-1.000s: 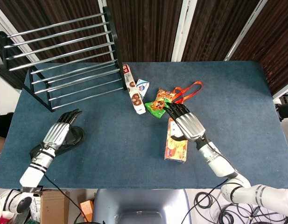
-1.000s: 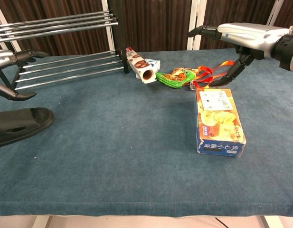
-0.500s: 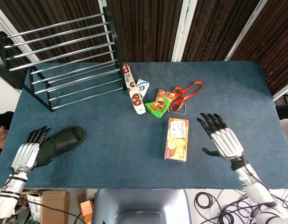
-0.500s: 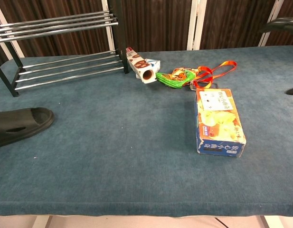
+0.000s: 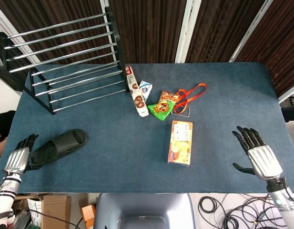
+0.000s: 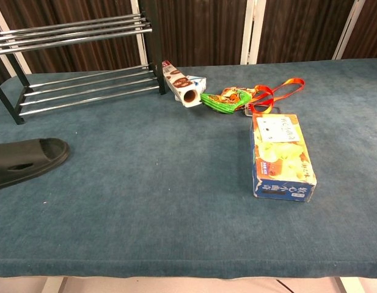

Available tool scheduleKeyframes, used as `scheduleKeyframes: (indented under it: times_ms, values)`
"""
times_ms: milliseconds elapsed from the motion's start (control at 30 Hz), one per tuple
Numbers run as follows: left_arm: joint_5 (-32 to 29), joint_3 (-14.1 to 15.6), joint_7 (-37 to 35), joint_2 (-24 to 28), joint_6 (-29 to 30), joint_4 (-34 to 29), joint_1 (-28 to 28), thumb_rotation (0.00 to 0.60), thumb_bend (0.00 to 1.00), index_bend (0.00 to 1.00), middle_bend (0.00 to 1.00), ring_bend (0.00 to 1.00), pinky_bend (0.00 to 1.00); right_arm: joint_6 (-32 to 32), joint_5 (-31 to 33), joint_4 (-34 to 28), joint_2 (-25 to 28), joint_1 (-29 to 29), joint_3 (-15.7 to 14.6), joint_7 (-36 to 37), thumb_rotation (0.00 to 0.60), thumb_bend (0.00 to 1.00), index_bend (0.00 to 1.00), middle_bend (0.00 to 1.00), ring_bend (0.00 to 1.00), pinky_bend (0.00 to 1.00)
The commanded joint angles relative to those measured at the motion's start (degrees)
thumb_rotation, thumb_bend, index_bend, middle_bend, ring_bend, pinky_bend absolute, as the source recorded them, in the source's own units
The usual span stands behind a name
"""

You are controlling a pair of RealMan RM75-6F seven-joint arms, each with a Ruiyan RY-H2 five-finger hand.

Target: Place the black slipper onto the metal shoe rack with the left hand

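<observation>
The black slipper (image 5: 58, 146) (image 6: 24, 160) lies flat on the blue table near its front left corner, toe toward the middle. The metal shoe rack (image 5: 65, 57) (image 6: 78, 58) stands at the back left, its bars bare. My left hand (image 5: 16, 160) hovers at the table's left edge just beyond the slipper's heel, fingers spread, holding nothing. My right hand (image 5: 258, 155) is at the front right edge, fingers apart and empty. Neither hand shows in the chest view.
An orange snack box (image 5: 180, 142) (image 6: 281, 156) lies right of centre. Behind it are a green snack bag (image 5: 162, 109), an orange lanyard (image 5: 189, 94), a long biscuit box (image 5: 136, 90) and a small white carton (image 5: 146, 88).
Both hands have drawn back toward the table's front corners. The left hand left the slipper and moved off to the left edge; the right moved away from the snacks to the right.
</observation>
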Motion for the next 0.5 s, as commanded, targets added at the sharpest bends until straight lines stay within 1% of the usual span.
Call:
scheduleKeyframes:
  times_ms: [33,167,233,500]
  values:
    - [-0.35,-0.15,-0.83,-0.59,-1.09,0.53,-0.01,0.600,0.26,0.00,0.00,0.00,0.05,-0.13,-0.14,-0.02,-0.02,-0.12,0.17,0.00,0.600,0.08,0.00,0.00,0.00,0.06]
    - [-0.49,-0.34,-1.55,-1.02,-2.10,1.29,-0.20,0.600,0.26,0.00,0.00,0.00,0.05,-0.35,-0.18,-0.09,-0.04,-0.20,0.37,0.00,0.600,0.08,0.00,0.00,0.00,0.06]
    - [-1.11,-0.71,-3.02,-1.92,-4.55,2.89,-0.90,0.600,0.25,0.00,0.00,0.00,0.05,-0.58,-0.15,-0.24,-0.02,-0.27,0.59,0.12,0.600,0.08,0.00,0.00,0.00,0.06]
    - [-1.79,-1.34,-4.57,-4.20,-8.57,7.19,-2.21,0.600,0.26,0.00,0.00,0.00,0.06,-1.43,0.15,-0.49,0.00,-0.45,1.24,0.00,0.600,0.08,0.00,0.00,0.00,0.06]
